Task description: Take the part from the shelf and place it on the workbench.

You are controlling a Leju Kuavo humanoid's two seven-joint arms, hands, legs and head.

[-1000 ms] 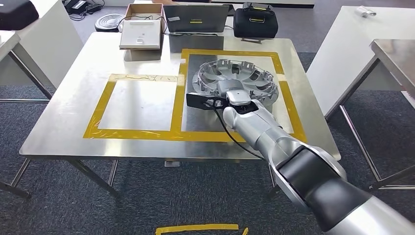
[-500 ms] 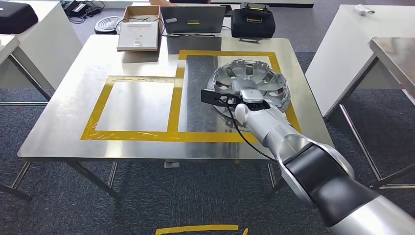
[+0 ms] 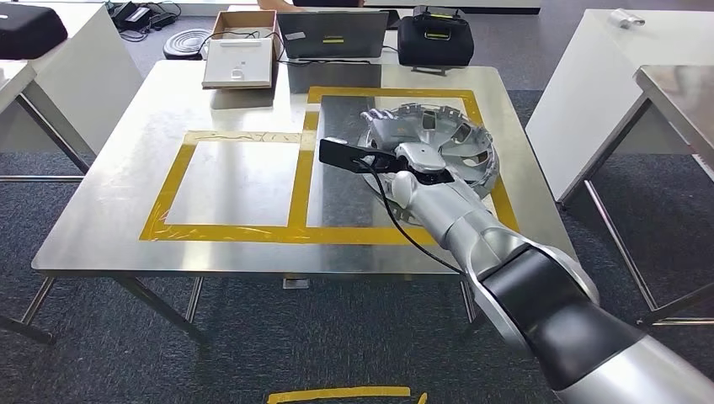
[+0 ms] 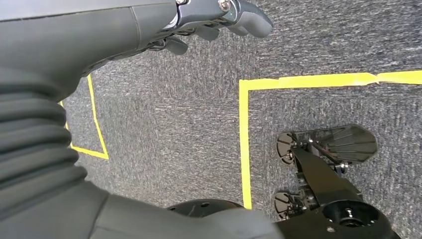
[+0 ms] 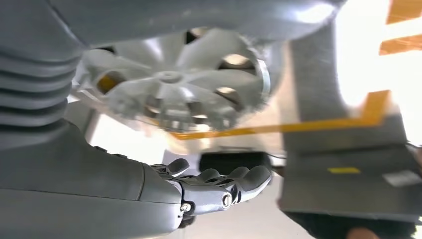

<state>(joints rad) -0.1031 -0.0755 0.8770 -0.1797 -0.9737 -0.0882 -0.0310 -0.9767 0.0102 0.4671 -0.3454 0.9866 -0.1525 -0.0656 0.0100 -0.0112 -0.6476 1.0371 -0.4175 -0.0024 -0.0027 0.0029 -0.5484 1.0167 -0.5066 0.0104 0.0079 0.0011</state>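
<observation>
Right arm: stretched forward over the workbench [image 3: 126, 168].
Right hand [image 3: 383, 126]: fingers extended, empty, above the part [image 3: 459, 147].
Part: lying inside the yellow-taped frame [image 3: 396, 91].
Left hand [image 4: 219, 20]: hanging over carpet, fingers loosely curled, empty.

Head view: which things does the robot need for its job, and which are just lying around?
For the job: wheel cover part, right robot hand, workbench, yellow tape frames.
Just lying about: laptop, black case, white box.
</observation>
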